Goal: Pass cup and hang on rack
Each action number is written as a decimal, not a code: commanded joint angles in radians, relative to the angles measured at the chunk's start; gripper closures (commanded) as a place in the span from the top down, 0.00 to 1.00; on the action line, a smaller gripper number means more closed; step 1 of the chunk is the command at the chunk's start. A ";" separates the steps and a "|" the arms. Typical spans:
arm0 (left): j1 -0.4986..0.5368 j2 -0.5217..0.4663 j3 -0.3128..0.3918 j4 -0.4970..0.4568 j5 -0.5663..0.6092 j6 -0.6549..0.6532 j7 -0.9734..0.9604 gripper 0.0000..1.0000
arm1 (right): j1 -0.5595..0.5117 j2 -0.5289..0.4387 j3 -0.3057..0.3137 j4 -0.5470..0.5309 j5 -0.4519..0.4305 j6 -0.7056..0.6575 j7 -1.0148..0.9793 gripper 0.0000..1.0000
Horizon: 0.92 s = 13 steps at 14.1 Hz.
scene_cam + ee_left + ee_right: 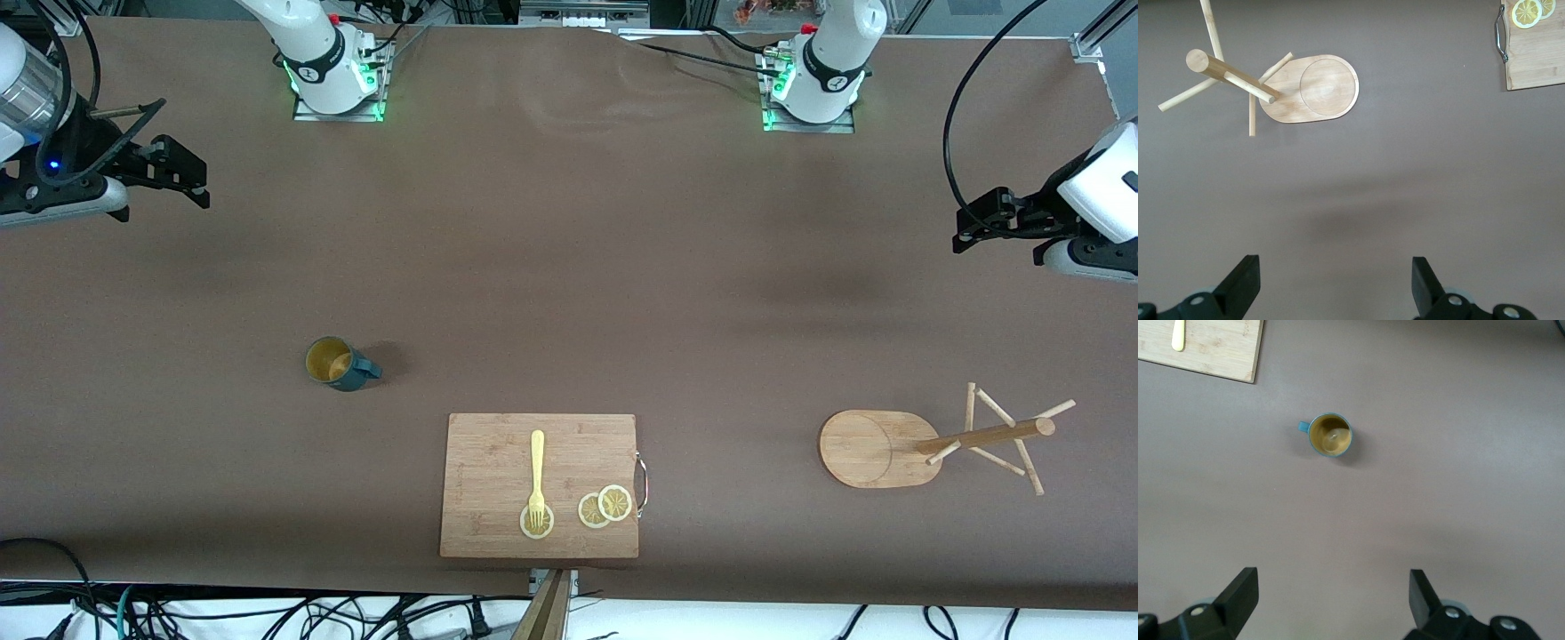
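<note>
Opening layout for a two-arm handover. The cup [339, 364] stands upright on the bare table toward the right arm's end, mouth up, its handle pointing at about 4 o'clock in the front view; nothing touches it, and open table surrounds it on every side, so a descent from above looks unobstructed. The rack [942, 442] stands toward the left arm's end, its oval base flat on the table and its post and thin pegs seen foreshortened from above; no cup hangs on it. This split probably explains the pass: each thing lies in a different arm's working zone. The right gripper [182, 178] hangs high over empty table at roughly 11 o'clock from the cup, fingers [1238, 593] spread wide with nothing between them. The left gripper [991, 218] hangs over empty table at about 12 o'clock from the rack, fingers [1241, 283] likewise spread and empty. Between cup and rack, nearer the front camera, lies a cutting board [498, 480] carrying a fork [537, 471] and lemon slices [605, 507]; it sits close to the table's front edge. The broad clear band at 12 o'clock from the board seems the natural room for a handover.
</note>
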<state>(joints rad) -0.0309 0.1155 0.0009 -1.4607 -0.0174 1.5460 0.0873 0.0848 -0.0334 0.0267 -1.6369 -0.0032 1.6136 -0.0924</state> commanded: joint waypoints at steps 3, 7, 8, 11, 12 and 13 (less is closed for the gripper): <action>0.002 0.010 -0.001 0.025 -0.012 -0.009 -0.001 1.00 | -0.005 0.006 0.007 0.020 -0.006 -0.058 -0.007 1.00; 0.002 0.010 -0.001 0.025 -0.012 -0.009 -0.001 1.00 | -0.005 0.007 0.007 0.023 -0.009 -0.058 -0.010 1.00; 0.003 0.010 -0.001 0.025 -0.012 -0.009 -0.001 1.00 | -0.005 0.007 0.007 0.023 -0.008 -0.058 -0.010 1.00; 0.003 0.010 -0.001 0.025 -0.012 -0.009 -0.001 1.00 | -0.005 0.007 0.007 0.023 -0.004 -0.063 -0.010 1.00; 0.003 0.010 -0.001 0.025 -0.012 -0.009 -0.001 1.00 | -0.005 0.007 0.007 0.023 -0.004 -0.064 -0.010 1.00; 0.003 0.010 -0.001 0.025 -0.012 -0.009 -0.001 1.00 | -0.005 0.007 0.007 0.022 -0.006 -0.064 -0.010 1.00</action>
<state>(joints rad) -0.0309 0.1155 0.0009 -1.4607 -0.0174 1.5460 0.0873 0.0848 -0.0334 0.0267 -1.6369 -0.0032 1.5736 -0.0925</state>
